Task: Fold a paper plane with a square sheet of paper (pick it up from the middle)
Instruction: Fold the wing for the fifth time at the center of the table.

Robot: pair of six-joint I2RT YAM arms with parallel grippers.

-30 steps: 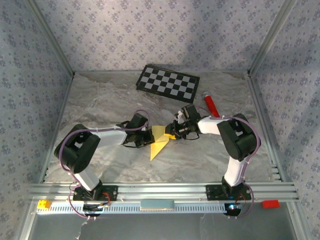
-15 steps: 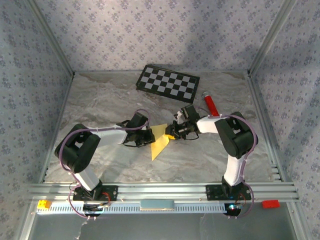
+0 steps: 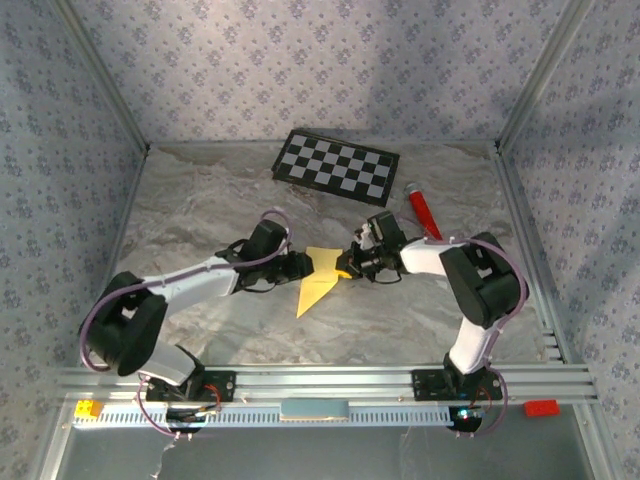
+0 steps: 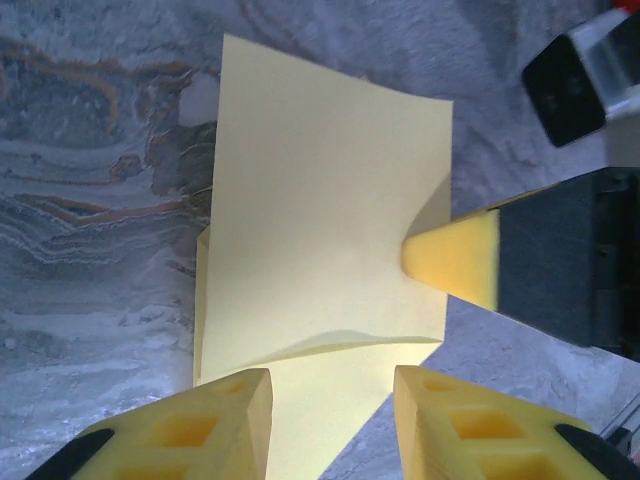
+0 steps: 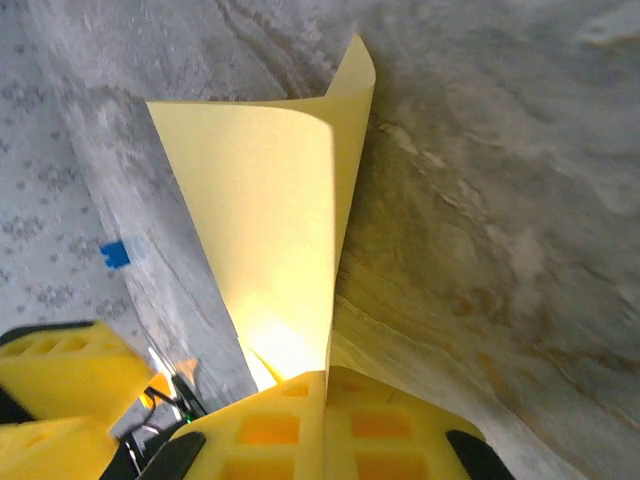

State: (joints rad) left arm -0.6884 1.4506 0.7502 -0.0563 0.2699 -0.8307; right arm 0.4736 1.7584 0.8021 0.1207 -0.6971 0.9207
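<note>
At the middle of the tabletop [image 3: 200,200], the right fingers [image 4: 450,262] pinch shut on an edge of the paper [image 3: 318,283], holding it curled up, while the left fingers [image 3: 302,267] stand parted and empty opposite, leaving it free to bend.

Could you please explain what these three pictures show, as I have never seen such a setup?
These are two robot arms bolted to the near edge of a marbled table. The wide picture looks down from above and behind them; the other two come from a camera on each wrist, so the yellow fingers at the bottom are that arm's own. On the table lie a checkerboard panel, a red tube and, between the arms, a partly folded pale-yellow sheet of paper. The jaws of the right arm are shut on one edge of the paper; those of the left arm stand open at the opposite side, holding nothing.
</note>
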